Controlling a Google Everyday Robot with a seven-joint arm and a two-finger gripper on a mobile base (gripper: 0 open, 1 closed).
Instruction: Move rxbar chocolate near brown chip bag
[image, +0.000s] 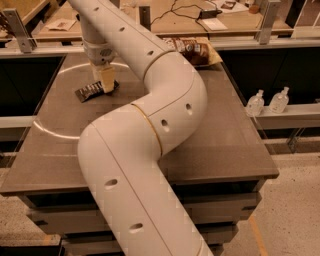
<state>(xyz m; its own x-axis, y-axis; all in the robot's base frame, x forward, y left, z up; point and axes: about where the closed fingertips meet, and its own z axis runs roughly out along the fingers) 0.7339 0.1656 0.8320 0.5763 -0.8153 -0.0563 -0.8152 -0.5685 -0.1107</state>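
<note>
The rxbar chocolate (91, 92), a flat dark bar with pale lettering, is at the back left of the grey table (220, 130). My gripper (105, 85) comes straight down onto the bar's right end, and its tan fingers (106, 79) are closing around that end. The bar's left end sticks out to the left, at or just above the tabletop. The brown chip bag (194, 50) lies at the table's back right edge, well to the right of the bar. My white arm (150, 125) crosses the middle of the view and hides part of the table.
Two clear plastic bottles (269, 101) stand on a lower ledge to the right of the table. A rail with metal posts (267, 20) runs behind the table, with another worktop holding papers and cables beyond it. A pale curved line (50, 131) marks the tabletop's left side.
</note>
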